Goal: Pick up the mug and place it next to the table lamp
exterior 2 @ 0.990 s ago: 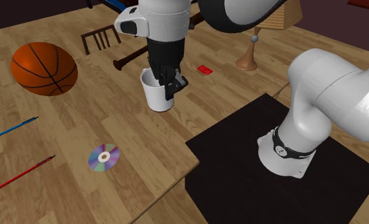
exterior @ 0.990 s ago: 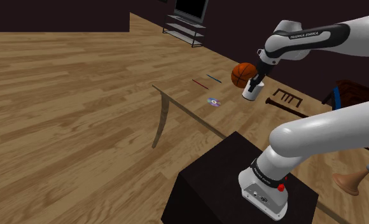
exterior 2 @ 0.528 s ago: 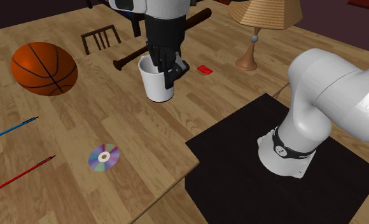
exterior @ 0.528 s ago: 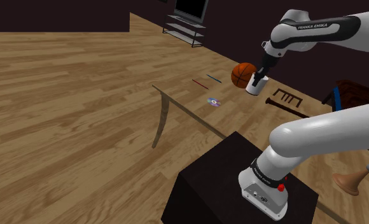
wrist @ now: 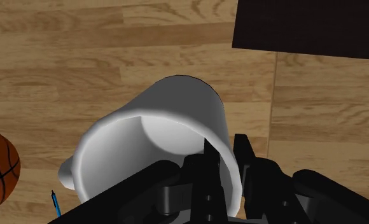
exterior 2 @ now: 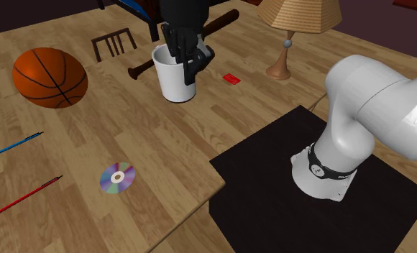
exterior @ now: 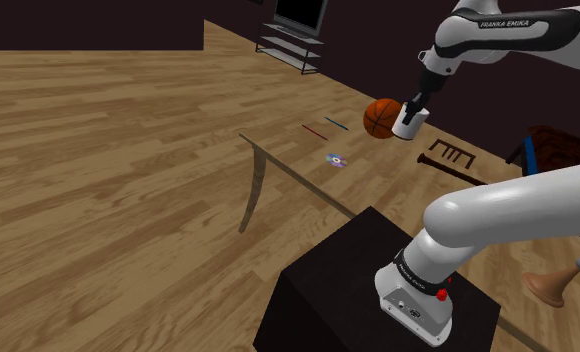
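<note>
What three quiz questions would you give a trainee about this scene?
1. True or false: the claw is shut on the mug's rim, with one finger inside and one outside.
2. Fill in: in the second exterior view, the ball lies to the mug's ____.
3. Which lies nearest the CD? A: the red pencil. B: the bat. C: the ball.

Key: 1 true; 2 left; 3 A.
</note>
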